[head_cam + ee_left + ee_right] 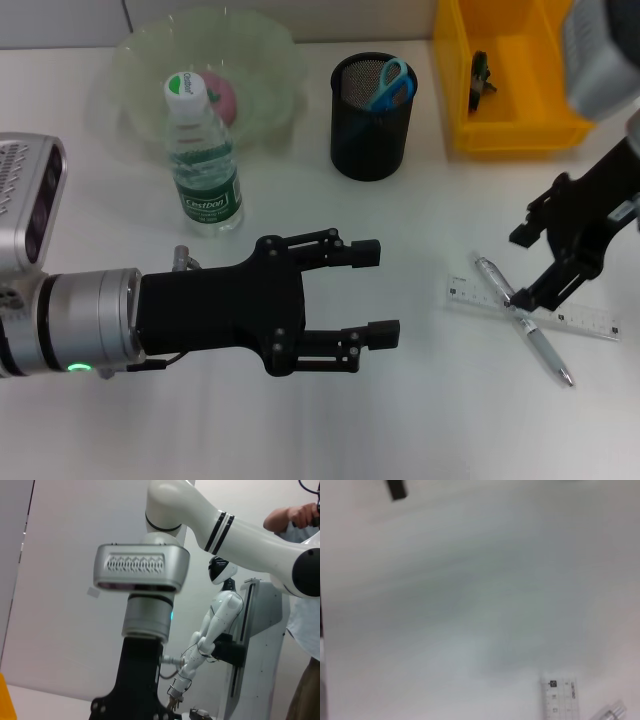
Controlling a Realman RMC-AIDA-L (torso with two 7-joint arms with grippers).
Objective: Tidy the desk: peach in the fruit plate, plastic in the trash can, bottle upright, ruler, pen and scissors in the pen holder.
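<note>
In the head view a clear ruler (590, 322) lies at the right of the white desk with a silver pen (540, 345) lying across it. My right gripper (523, 268) hangs open just above their left ends. My left gripper (378, 293) is open and empty over the middle of the desk. The water bottle (205, 160) stands upright at the left. A pink peach (224, 96) lies in the translucent green plate (130, 70) behind it. Blue-handled scissors (391, 82) stand in the black mesh pen holder (371, 130). The right wrist view shows the ruler's end (561, 699) and the pen's tip (610, 712).
A yellow bin (515, 130) stands at the back right with a small dark item (481, 78) inside. The left wrist view shows my right arm's wrist (142, 572) and, behind it, another robot and a person.
</note>
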